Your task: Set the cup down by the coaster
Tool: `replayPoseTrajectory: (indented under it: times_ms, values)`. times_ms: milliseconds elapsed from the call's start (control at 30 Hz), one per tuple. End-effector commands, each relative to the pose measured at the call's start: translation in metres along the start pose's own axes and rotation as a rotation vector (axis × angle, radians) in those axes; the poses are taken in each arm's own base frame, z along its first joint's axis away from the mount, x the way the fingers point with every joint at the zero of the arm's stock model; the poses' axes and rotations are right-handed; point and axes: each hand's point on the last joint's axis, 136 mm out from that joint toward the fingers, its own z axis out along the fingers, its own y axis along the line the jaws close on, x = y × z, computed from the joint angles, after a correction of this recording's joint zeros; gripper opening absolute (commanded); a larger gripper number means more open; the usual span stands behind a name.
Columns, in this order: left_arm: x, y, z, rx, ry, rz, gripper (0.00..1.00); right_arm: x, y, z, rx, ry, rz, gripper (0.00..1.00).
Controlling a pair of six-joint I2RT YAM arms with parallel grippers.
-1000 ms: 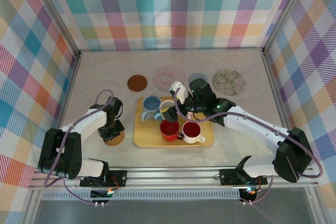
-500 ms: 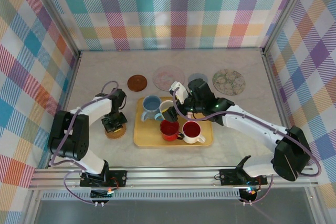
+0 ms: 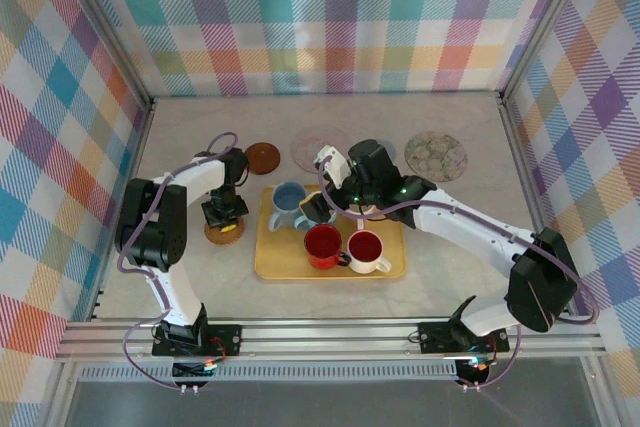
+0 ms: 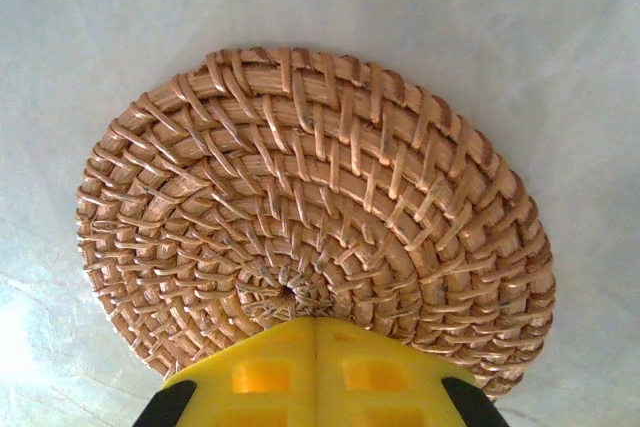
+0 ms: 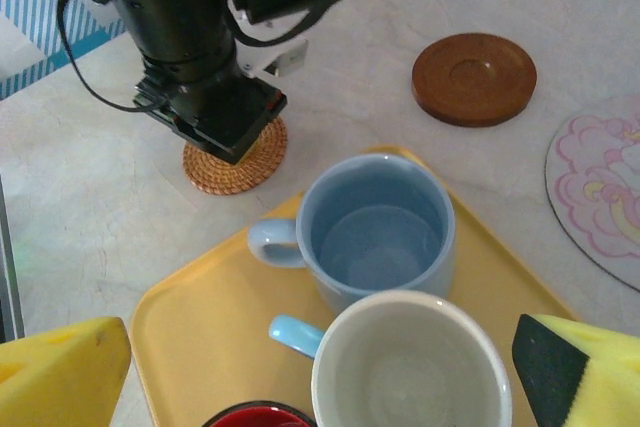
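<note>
No cup is placed yet: all five sit on the tray (image 3: 276, 263). The right hand (image 3: 320, 209) hangs spread over the white cup (image 5: 410, 379), with the blue cup (image 5: 378, 232) just beside it. The left hand (image 4: 315, 372), pressed together, sits over the wicker coaster (image 4: 310, 207) just left of the tray. Bare counter (image 3: 170, 152) lies left of the coaster — the tray lip and left arm crowd the rest

near rim of woven coaster (image 4: 310, 197) behind left tool (image 4: 315, 335)
</note>
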Motion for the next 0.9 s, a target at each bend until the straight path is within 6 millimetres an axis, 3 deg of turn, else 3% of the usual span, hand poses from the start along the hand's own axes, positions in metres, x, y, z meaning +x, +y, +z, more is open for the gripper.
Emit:
replayPoseTrajectory:
  times_ms: [0,267,600,867]
  values:
    - [-0.045,-0.029,0.019,0.086,-0.094,-0.001,0.00,-0.016,0.004,-0.002,-0.013,-0.027,-0.038,0.99]
    - [-0.084,-0.034,0.011,0.068,-0.129,0.020,0.00,-0.014,0.003,0.004,-0.023,0.005,-0.038,0.99]
    - [-0.117,-0.018,0.012,0.076,-0.140,-0.049,0.00,-0.010,-0.004,0.008,-0.004,0.020,-0.032,0.99]
    - [-0.151,-0.018,-0.005,0.095,-0.181,-0.029,0.00,-0.008,-0.006,0.011,-0.013,0.028,-0.018,0.99]
